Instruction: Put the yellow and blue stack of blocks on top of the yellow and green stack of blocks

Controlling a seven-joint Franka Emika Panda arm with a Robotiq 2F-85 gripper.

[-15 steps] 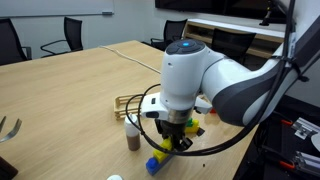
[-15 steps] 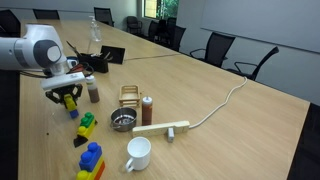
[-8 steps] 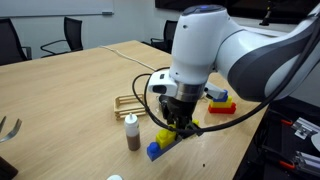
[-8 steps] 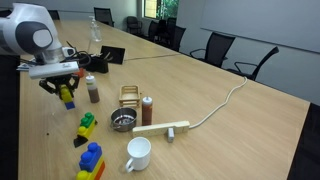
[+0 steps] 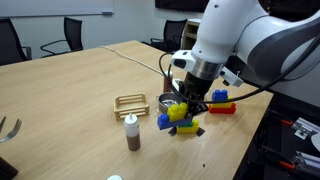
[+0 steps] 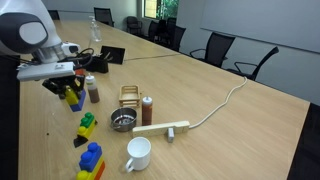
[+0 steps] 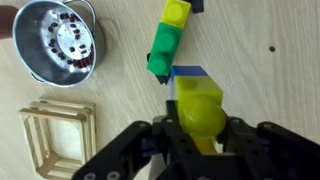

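My gripper (image 7: 200,135) is shut on the yellow and blue stack (image 7: 197,100) and holds it tilted above the table, seen in both exterior views (image 5: 176,114) (image 6: 72,95). The yellow and green stack (image 7: 166,40) lies flat on the table just beyond the held stack's blue end. It also shows in an exterior view (image 6: 86,126), on the table below and beside the gripper (image 6: 68,88). In the exterior view with the gripper (image 5: 186,104) in the foreground, the held stack partly hides the green one.
A metal pail (image 7: 60,42) (image 6: 121,121) and a wooden rack (image 7: 52,135) (image 6: 130,94) sit beside the green stack. A red-based stack (image 5: 222,104) (image 6: 91,160), a white mug (image 6: 137,153), two shakers (image 6: 93,90) (image 6: 146,110) and a power strip (image 6: 163,128) stand nearby.
The gripper has lifted the yellow and blue stack off the table and carried it toward the pail and the green stack.
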